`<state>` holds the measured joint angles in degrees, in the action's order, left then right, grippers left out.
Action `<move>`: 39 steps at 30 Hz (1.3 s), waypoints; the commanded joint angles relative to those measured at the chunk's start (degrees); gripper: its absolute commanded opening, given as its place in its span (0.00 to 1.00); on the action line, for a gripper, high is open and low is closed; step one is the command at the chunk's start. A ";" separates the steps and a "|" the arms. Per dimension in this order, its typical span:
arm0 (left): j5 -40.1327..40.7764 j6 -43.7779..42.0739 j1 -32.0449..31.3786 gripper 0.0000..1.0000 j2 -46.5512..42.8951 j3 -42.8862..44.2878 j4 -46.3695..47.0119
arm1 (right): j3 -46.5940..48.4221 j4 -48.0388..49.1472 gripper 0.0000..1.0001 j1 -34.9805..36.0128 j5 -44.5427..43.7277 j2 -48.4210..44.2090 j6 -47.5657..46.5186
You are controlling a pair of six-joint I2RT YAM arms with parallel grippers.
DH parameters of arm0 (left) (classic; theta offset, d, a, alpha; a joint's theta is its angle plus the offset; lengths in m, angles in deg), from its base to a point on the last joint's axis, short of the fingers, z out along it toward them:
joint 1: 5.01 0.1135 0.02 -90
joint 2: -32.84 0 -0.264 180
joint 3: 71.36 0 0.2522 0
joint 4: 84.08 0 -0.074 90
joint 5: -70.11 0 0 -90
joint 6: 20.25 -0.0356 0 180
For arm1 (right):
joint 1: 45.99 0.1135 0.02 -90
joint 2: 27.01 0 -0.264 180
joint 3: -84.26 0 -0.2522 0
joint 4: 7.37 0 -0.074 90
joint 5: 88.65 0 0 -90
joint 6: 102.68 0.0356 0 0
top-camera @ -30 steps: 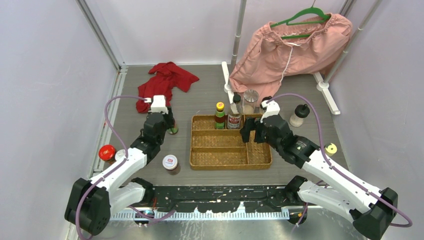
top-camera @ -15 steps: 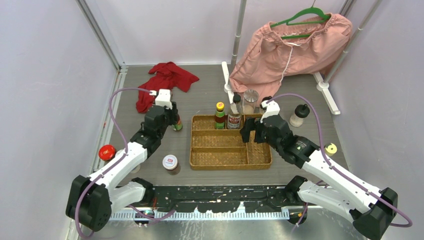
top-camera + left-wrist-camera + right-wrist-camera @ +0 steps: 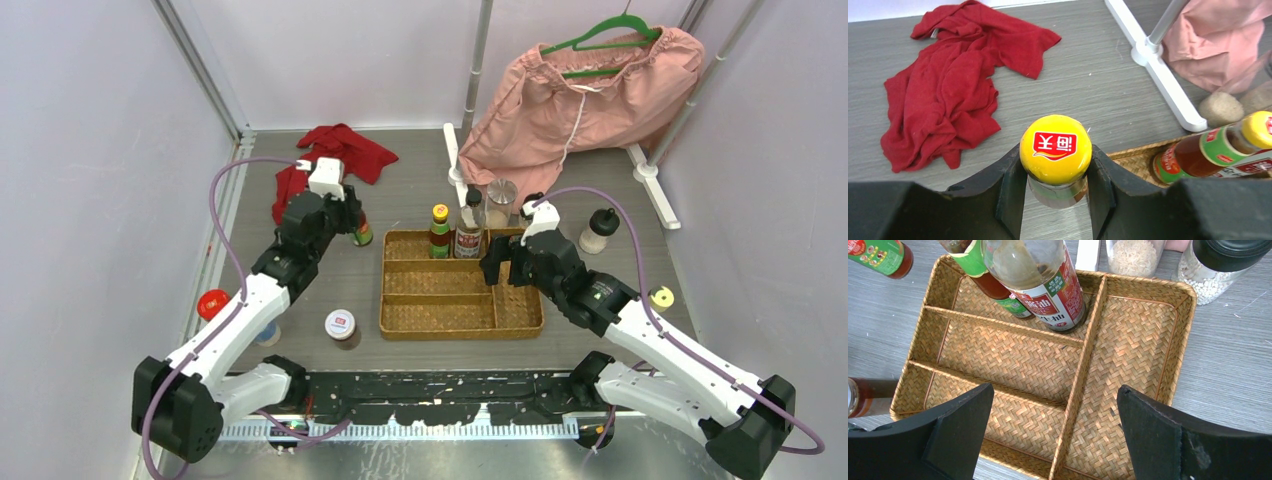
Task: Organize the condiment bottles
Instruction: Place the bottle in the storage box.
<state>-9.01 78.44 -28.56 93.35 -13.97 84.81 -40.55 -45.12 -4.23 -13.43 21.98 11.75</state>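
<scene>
The left jaws, clenched around the neck of the yellow-capped sauce bottle (image 3: 1056, 150), are carrying it across the table toward the wicker tray (image 3: 461, 332), now near its far left corner (its twin (image 3: 439, 232) is already standing inside). The right jaws are hanging fully released above the tray, holding nothing, so this bottle is probably going in next.

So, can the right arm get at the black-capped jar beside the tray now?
Probably yes. The right gripper is open and empty above the tray, and the black-capped jar stands right of it with nothing crowding it.
</scene>
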 commanded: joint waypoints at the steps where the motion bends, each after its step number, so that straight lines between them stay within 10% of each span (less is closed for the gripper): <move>1: -5.10 0.33 0.08 0.21 -2.20 5.52 4.39 | 0.36 2.45 1.00 -0.18 0.26 -0.78 0.34; 19: -10.57 -2.47 -10.31 0.19 6.26 14.77 0.99 | -0.88 3.39 1.00 -0.12 0.11 -1.32 1.42; 39: -5.03 -7.65 -14.73 0.17 10.57 5.07 17.62 | -2.91 4.07 1.00 -0.16 -0.18 -1.51 1.50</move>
<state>-15.53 73.15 -43.16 104.65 -9.88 88.72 -43.33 -43.79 -4.23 -13.30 20.49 12.82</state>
